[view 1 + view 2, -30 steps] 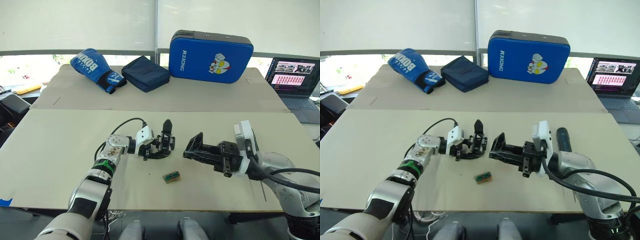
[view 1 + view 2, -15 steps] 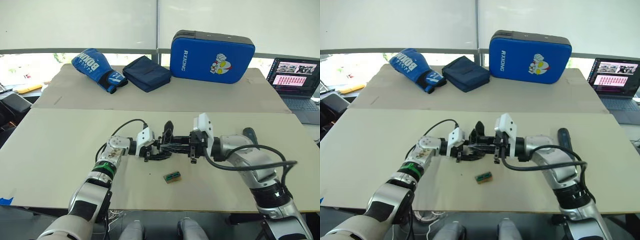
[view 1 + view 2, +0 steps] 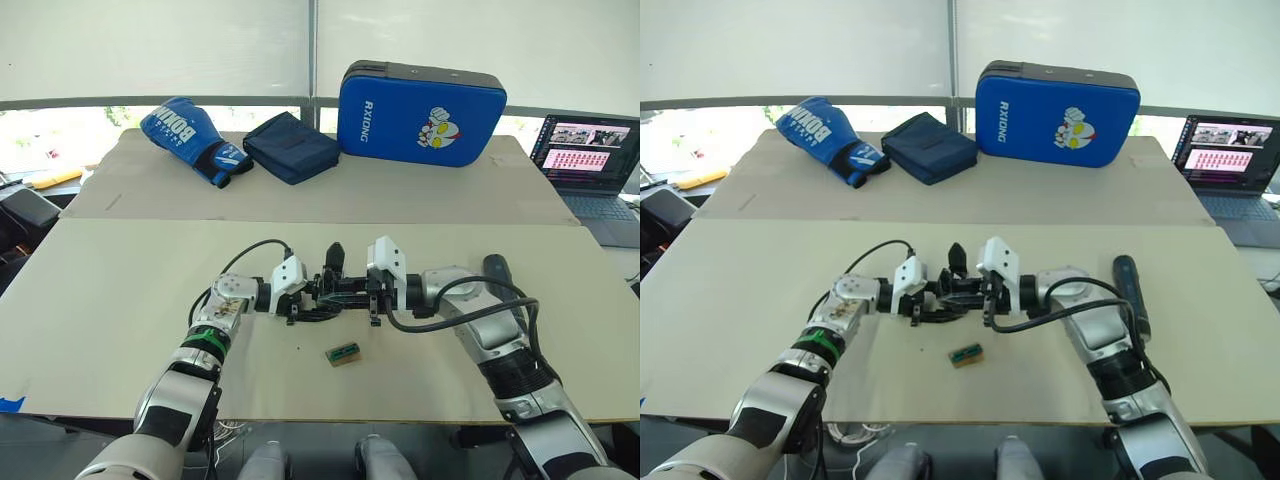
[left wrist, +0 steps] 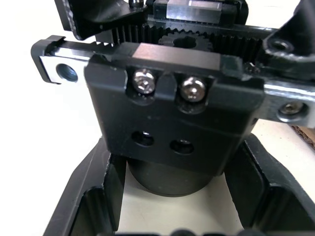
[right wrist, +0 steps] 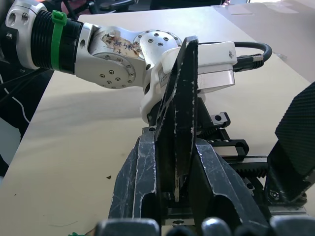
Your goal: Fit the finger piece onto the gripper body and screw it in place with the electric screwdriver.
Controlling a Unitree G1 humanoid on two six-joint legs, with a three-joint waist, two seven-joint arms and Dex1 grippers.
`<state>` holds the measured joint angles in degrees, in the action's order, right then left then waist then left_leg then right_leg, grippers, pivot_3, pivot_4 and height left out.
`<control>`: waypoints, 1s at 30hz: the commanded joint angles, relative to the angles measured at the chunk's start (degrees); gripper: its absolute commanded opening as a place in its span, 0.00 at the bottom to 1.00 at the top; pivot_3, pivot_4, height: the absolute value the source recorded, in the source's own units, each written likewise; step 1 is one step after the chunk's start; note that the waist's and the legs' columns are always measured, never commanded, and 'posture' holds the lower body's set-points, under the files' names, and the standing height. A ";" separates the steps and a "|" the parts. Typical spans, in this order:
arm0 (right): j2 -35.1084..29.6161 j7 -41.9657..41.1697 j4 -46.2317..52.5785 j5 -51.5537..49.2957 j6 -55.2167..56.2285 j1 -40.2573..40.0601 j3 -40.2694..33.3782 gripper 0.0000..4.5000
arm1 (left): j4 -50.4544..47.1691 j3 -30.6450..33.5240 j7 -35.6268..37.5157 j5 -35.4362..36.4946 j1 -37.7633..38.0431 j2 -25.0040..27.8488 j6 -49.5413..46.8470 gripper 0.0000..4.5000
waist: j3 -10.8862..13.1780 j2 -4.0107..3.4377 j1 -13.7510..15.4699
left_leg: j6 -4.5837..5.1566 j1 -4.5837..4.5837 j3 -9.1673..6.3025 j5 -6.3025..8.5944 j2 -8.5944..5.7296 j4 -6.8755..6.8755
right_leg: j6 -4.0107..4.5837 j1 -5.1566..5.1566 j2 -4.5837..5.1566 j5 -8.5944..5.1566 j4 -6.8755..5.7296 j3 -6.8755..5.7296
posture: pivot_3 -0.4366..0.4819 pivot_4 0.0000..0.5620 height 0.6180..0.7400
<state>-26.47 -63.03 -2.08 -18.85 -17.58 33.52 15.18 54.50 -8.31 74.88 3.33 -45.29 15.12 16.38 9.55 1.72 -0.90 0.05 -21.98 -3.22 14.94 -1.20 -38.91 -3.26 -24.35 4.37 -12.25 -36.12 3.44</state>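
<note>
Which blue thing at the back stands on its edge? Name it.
The big blue pad with the cartoon figure. It stands upright; the boxing glove and the dark pouch lie flat.

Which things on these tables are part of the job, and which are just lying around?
Job: finger piece, gripper body, electric screwdriver.
Lying about: boxing glove, navy pouch, blue pad, laptop, green-and-tan block.

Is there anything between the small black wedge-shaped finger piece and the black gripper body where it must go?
Nothing visible. The right gripper holds the small black wedge-shaped plastic finger piece directly over the black mechanical gripper body, which the left gripper clamps.
</note>
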 commanded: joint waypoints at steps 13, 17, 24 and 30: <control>0.99 1.04 -2.82 2.56 -1.23 1.11 0.35 0.08 | -1.19 -1.43 0.92 -0.92 1.84 0.79 -0.59 0.51 | -0.01 -0.02 -0.20 | 0.00 0.07 0.00 0.00 0.01 0.01 | 0.01 0.03 -0.01 0.00 -0.04 0.00 | 0.48 0.27 1.00; 0.34 0.55 -3.01 2.87 -4.00 1.01 1.09 0.08 | -0.98 -1.49 0.71 -1.02 1.66 0.69 -0.58 0.51 | -0.02 -0.03 -0.25 | 0.00 0.13 0.00 0.00 0.02 0.01 | 0.01 0.06 -0.02 0.00 -0.05 0.00 | 0.48 0.27 1.00; 0.63 0.84 -3.20 3.02 -7.09 1.12 1.30 0.08 | -0.95 -1.54 0.35 -1.07 1.67 0.79 -0.73 0.51 | -0.07 -0.08 -0.24 | 0.00 0.21 0.01 0.00 0.02 0.02 | 0.01 0.13 -0.02 0.00 -0.04 0.01 | 0.48 0.27 1.00; 1.79 1.46 -2.37 2.73 -4.34 1.41 0.17 0.08 | -0.93 -1.50 0.43 -0.95 1.77 0.89 -1.06 0.51 | -0.10 -0.11 -0.33 | 0.00 0.23 0.01 0.00 0.02 0.02 | 0.01 0.14 -0.02 0.00 -0.05 0.01 | 0.48 0.27 1.00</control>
<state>-24.94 -62.87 -3.35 -17.67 -22.47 35.36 15.13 53.60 -8.70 74.40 3.31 -44.64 15.86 16.05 9.45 1.61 -1.23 0.05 -21.75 -3.21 14.94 -1.17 -38.89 -3.24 -24.21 4.35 -12.25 -36.18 3.45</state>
